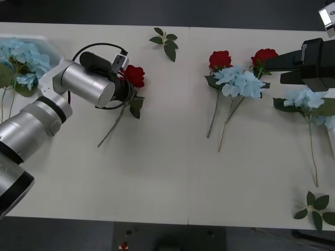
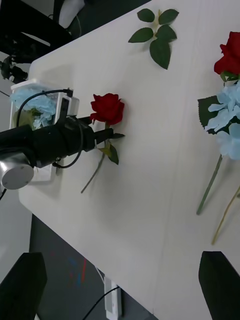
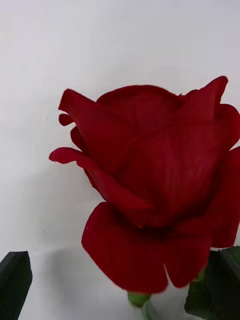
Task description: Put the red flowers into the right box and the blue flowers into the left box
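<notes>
One of the red flowers (image 1: 134, 75) lies left of the table's middle, and its head (image 3: 155, 185) looms close in the left wrist view. My left gripper (image 1: 128, 87) is open, its black fingers (image 3: 14, 280) on either side of the stem just below the head (image 2: 106, 107). Two more red flowers (image 1: 220, 58) (image 1: 264, 55) lie right of centre with blue flowers (image 1: 241, 81) across them. Another blue flower (image 1: 309, 98) lies at the right edge. The left box (image 1: 46, 43) at the far left holds blue flowers (image 1: 23, 57). My right gripper (image 1: 277, 63) hovers open at the far right. The right box is barely in view at the far right.
A loose leaf sprig (image 1: 165, 42) lies near the table's far edge, and another (image 1: 314, 208) sits at the near right corner. The near half of the white table (image 1: 157, 178) is bare. A seam runs down the table's middle.
</notes>
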You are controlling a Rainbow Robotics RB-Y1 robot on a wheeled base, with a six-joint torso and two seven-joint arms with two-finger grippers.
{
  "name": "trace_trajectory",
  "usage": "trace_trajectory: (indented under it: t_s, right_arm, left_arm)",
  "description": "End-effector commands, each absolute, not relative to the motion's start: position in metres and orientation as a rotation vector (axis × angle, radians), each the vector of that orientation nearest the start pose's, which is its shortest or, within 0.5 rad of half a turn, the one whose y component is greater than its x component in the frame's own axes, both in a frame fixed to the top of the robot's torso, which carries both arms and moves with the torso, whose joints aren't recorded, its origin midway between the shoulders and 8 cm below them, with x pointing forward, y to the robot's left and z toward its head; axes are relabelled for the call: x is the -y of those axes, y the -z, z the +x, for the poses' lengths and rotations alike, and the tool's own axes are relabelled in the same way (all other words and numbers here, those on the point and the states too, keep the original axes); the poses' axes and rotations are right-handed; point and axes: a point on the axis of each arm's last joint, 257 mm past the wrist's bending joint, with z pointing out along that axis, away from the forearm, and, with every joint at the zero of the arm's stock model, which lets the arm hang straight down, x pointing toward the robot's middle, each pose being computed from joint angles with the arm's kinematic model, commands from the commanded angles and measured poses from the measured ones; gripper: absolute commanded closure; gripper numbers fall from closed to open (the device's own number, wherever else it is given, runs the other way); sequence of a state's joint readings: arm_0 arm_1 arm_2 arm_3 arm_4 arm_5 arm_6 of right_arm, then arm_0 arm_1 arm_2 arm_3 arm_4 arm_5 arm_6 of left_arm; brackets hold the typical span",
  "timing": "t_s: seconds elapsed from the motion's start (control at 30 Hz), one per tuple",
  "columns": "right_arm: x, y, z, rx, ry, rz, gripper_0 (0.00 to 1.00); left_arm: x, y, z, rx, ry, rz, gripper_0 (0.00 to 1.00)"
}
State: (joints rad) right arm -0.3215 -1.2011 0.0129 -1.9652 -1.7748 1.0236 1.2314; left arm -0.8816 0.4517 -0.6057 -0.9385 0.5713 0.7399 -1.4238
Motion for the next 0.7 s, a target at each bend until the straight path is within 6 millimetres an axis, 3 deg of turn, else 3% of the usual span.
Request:
trace_trajectory:
  t_s: [0.03, 0.2, 0.27, 0.33, 0.7]
  right_arm:
    - [0.2077, 0.0408, 0.433, -2.293, -0.916, -0.237, 0.11]
    - [0.206, 0.0421, 0.4307, -2.296, -0.92, -0.242, 0.11]
    - [0.206, 0.0421, 0.4307, -2.296, -0.92, -0.242, 0.11]
    - [0.206, 0.0417, 0.4304, -2.296, -0.922, -0.243, 0.11]
    - [0.2049, 0.042, 0.4295, -2.297, -0.925, -0.246, 0.11]
  left_arm:
    - [-0.1664, 0.2564, 0.6629, -2.244, -0.024, 0.438, 0.0]
    - [-0.1716, 0.2611, 0.6618, -2.245, -0.049, 0.447, 0.24]
    - [-0.1735, 0.2636, 0.6608, -2.247, -0.055, 0.448, 0.46]
    - [-0.1743, 0.264, 0.6608, -2.246, -0.059, 0.45, 0.98]
    - [-0.1725, 0.2635, 0.6609, -2.245, -0.054, 0.45, 1.0]
